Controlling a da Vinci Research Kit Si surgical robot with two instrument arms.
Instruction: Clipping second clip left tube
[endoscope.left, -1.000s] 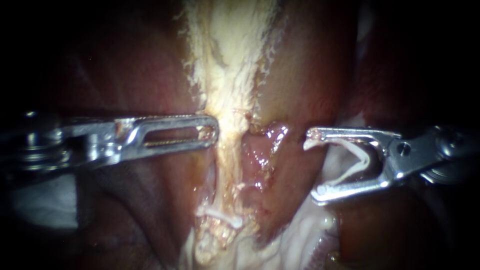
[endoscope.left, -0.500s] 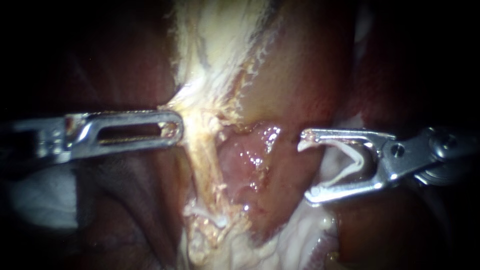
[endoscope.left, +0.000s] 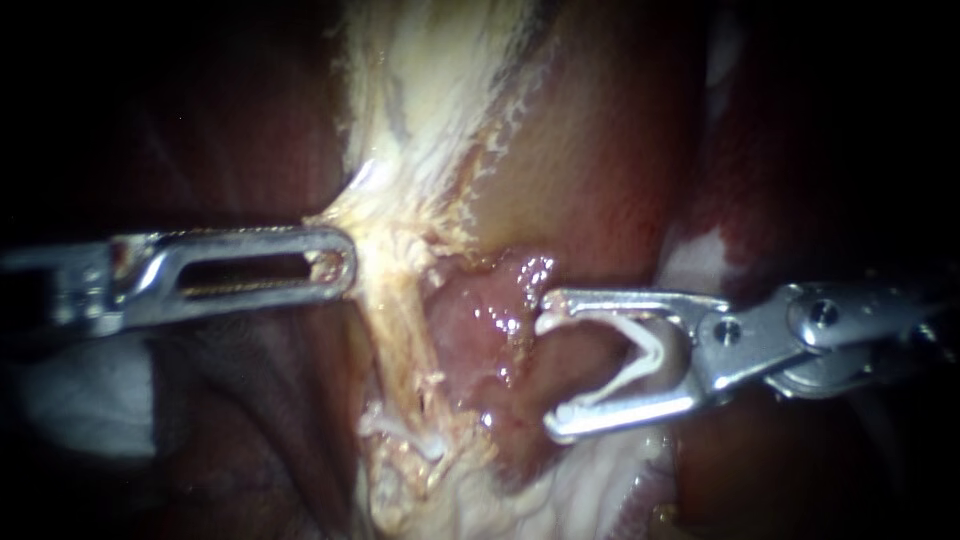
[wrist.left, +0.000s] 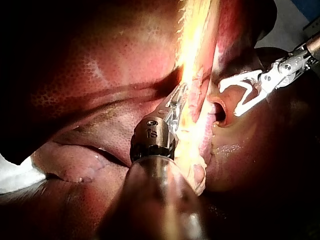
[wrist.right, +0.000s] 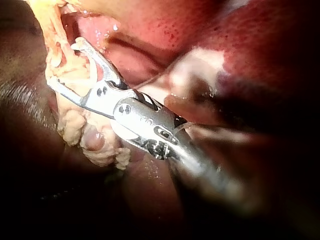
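The left tube (endoscope.left: 405, 320) is a pale yellow strand running down the middle of the endoscope view, with one white clip (endoscope.left: 408, 432) across its lower end. My left instrument (endoscope.left: 335, 262) is shut on pale tissue at the tube's upper left edge and holds it tented to the left; the left wrist view shows its jaws (wrist.left: 178, 100) closed on that strand. My right instrument (endoscope.left: 550, 362) stands right of the tube, jaws wide apart with an open white clip (endoscope.left: 640, 350) seated between them. In the right wrist view those jaws (wrist.right: 67, 65) are close against the pale tissue.
Glistening pink tissue (endoscope.left: 480, 320) lies between the tube and the right instrument's jaws. Dark red liver (endoscope.left: 600, 170) surrounds the field. White gauze (endoscope.left: 80, 400) shows under the left shaft, and pale fatty tissue (endoscope.left: 430, 90) fans out above the tube.
My left instrument has drawn the pale tissue leftward, pulling the tube taut. My right instrument, still carrying its open clip, has moved left toward the tube.
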